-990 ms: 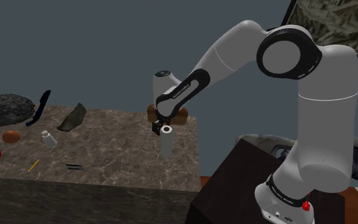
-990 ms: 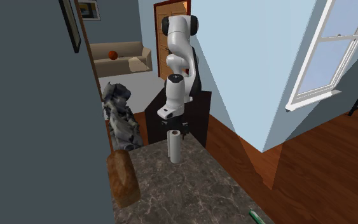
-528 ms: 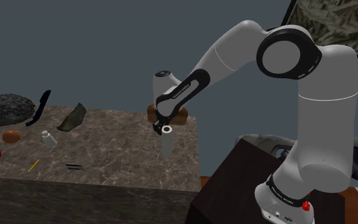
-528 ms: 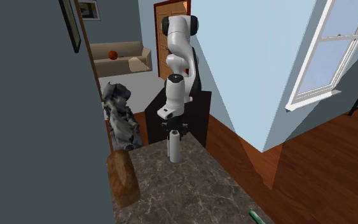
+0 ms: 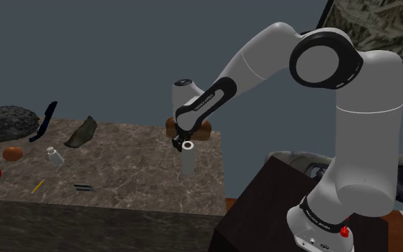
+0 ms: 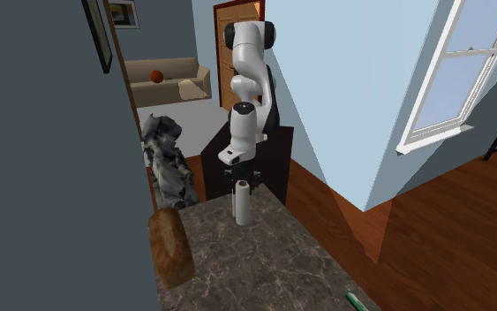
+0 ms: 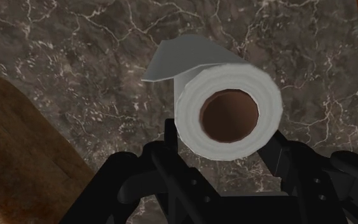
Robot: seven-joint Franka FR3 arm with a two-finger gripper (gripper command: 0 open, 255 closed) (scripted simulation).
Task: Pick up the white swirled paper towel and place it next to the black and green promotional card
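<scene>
Paper towel roll: a white cylinder with a brown cardboard core and one loose sheet corner. It stands upright at the end of the dark, white-veined marble counter nearest the stand. The black gripper clasps its top, one finger on each side. A brown, rough-crusted loaf lies near.

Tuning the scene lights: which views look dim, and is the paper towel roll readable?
Shoulder view: dim, marble counter dark, paper towel roll greyish. Second exterior view: brighter, roll white. Wrist view: dim, yet the roll reads clearly.
</scene>
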